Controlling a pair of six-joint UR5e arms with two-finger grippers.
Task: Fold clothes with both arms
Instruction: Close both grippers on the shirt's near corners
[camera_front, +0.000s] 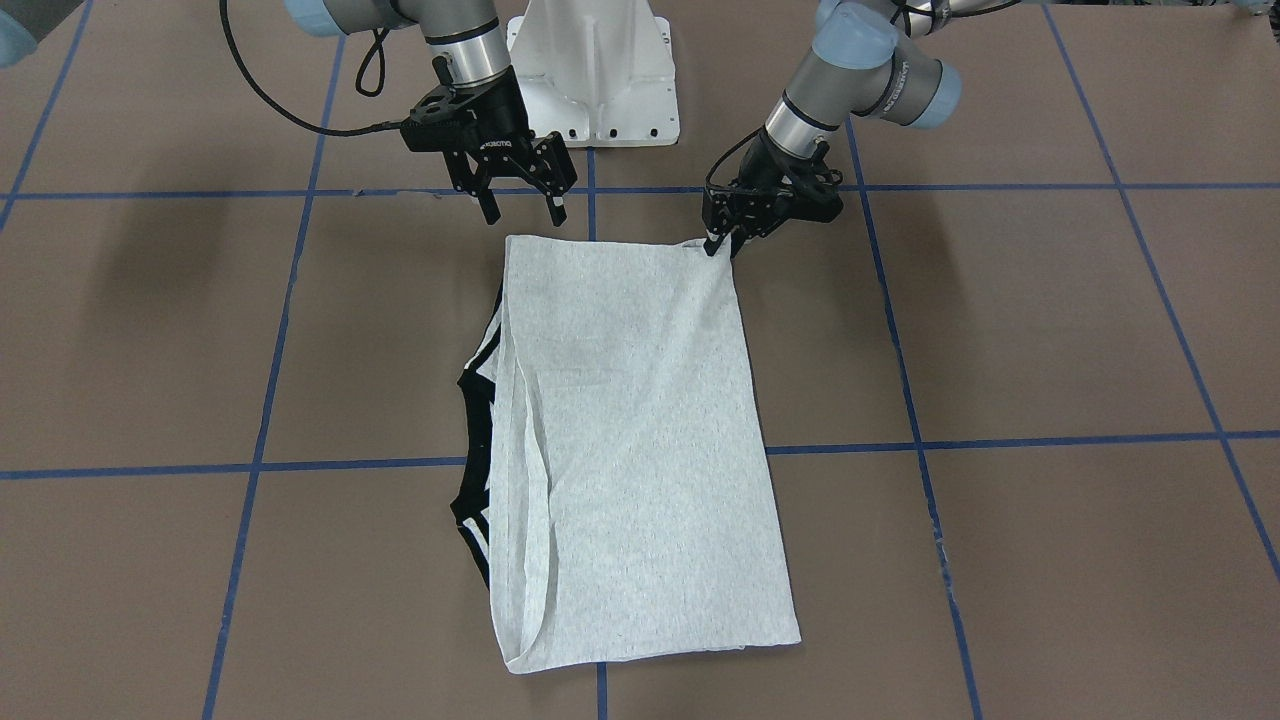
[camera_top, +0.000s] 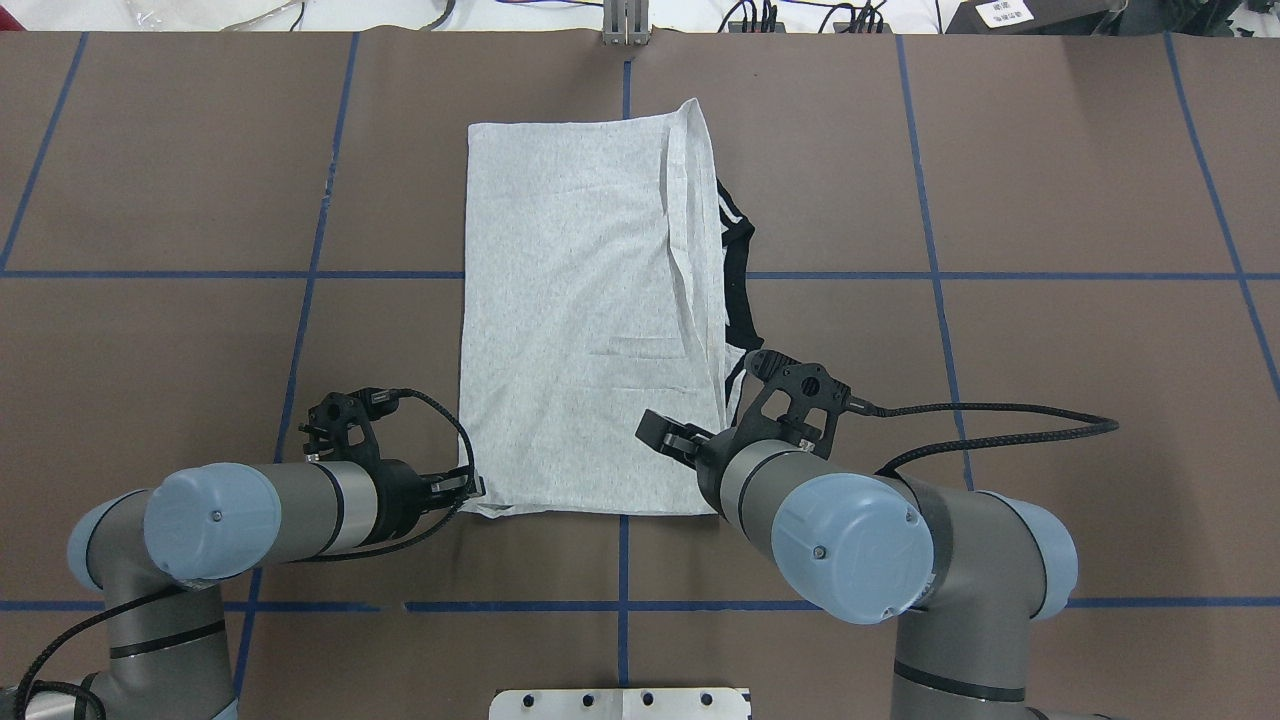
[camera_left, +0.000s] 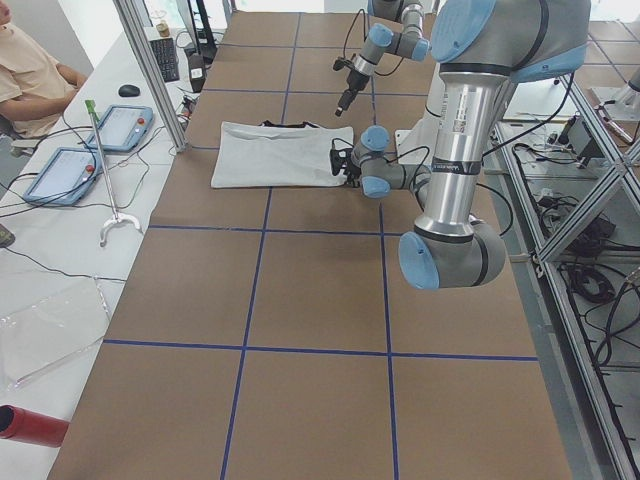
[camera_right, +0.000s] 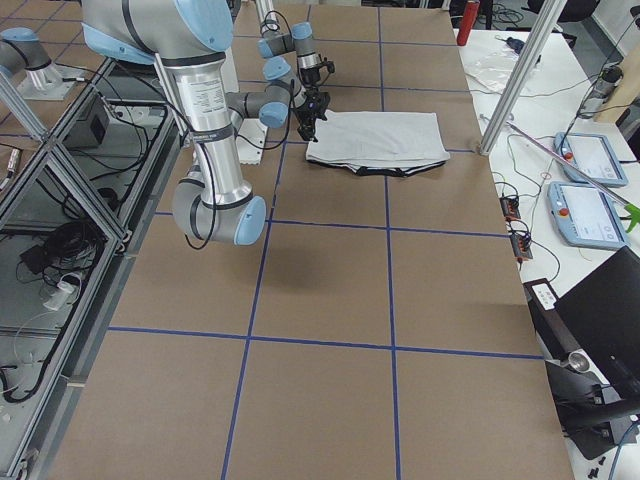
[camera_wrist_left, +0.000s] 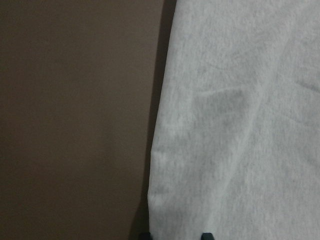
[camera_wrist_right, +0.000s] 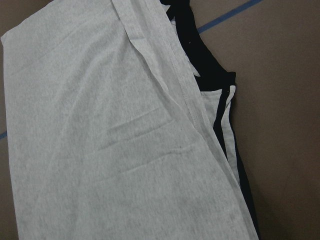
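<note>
In front of the white pedestal base (camera_front: 600, 80), the heather-grey T-shirt (camera_front: 630, 420) lies folded lengthwise. The left black gripper (camera_front: 716, 247) is closing on its base-side corner and the right black gripper (camera_front: 525, 212) hovers open. Crosswise fold not yet done, I reckon.

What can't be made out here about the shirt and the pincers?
1. T-shirt print: hidden in every view; only grey cloth and black trim show.
2. Left pincer grip on the shirt corner: too small in the front-facing and overhead views; fingertips cut off at the left wrist view's bottom edge.
3. Person: cut off by the exterior left view's edge.
</note>
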